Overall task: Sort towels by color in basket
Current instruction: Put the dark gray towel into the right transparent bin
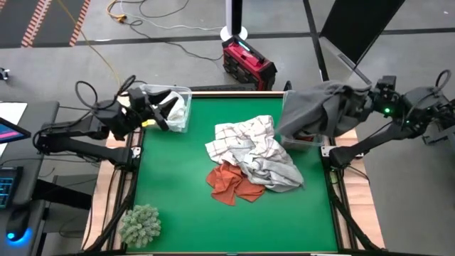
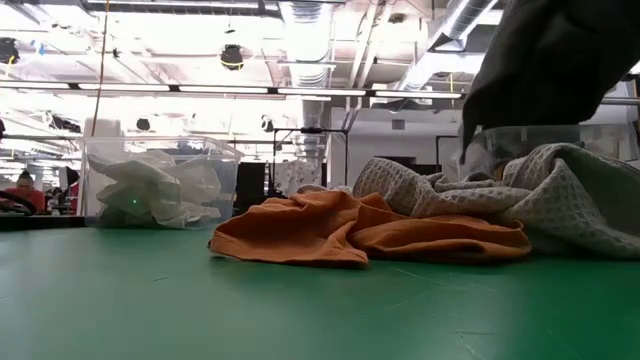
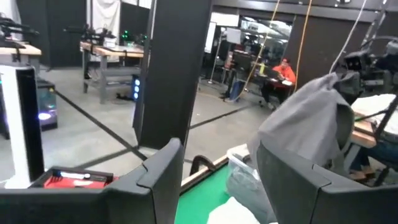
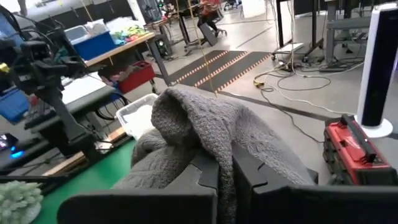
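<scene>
My right gripper (image 1: 361, 99) is shut on a dark grey towel (image 1: 323, 107) at the table's far right, over a clear bin (image 1: 302, 141). The towel also shows in the low view (image 2: 560, 60). My left gripper (image 1: 158, 114) is open and empty beside the clear bin (image 1: 178, 96) at the far left, which holds white towels (image 1: 174, 110). In the table's middle lies a pile: a grid-checked white towel (image 1: 245, 135), a light grey towel (image 1: 277, 169) and a rust-orange towel (image 1: 231, 183), each partly under another. My right gripper pinches a bunched fold of the dark grey towel (image 4: 225, 163) between its two fingers. The fingers come about level from the table's right side. The cloth is draped over the fingers (image 4: 186, 124) and hangs slack below them, lifted clear of the table, over the right bin.
A fuzzy grey-green clump (image 1: 140, 224) lies at the near left corner. A red case (image 1: 249, 62) stands on the floor beyond the far edge. Bare green table (image 1: 178, 178) lies left of and in front of the pile.
</scene>
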Controlling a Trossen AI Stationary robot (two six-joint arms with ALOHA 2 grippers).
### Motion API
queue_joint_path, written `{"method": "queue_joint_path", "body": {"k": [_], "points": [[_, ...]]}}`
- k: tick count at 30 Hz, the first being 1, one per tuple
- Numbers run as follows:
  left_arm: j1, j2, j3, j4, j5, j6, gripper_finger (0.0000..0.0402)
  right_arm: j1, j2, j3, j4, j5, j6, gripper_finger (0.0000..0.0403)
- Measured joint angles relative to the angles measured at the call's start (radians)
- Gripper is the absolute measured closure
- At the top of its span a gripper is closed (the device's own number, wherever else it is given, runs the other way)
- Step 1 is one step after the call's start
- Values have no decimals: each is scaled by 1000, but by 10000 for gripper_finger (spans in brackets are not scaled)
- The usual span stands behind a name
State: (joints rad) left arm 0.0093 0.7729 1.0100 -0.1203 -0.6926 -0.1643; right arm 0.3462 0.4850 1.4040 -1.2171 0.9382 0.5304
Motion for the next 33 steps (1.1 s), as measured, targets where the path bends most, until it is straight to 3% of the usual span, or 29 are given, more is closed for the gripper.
{"method": "queue_joint_path", "body": {"k": [8, 13, 16, 20, 24, 33], "points": [[5, -28, 0, 8, -1, 95, 207, -1, -2, -18, -73, -26, -4, 370], [5, -36, 0, 29, -1, 112, 207, -23, -3, -22, -68, 67, -12, 369], [5, -35, 0, 32, -1, 115, 207, -42, -5, -10, -8, 95, -78, 370], [5, -35, 0, 33, -1, 111, 207, -58, -7, 16, 144, 95, -280, 370], [5, -35, 0, 32, -1, 103, 207, -69, -8, 102, 187, 6, -402, 370], [5, -35, 0, 32, 0, 115, 207, -53, -9, 248, 88, -149, -345, 373]]}}
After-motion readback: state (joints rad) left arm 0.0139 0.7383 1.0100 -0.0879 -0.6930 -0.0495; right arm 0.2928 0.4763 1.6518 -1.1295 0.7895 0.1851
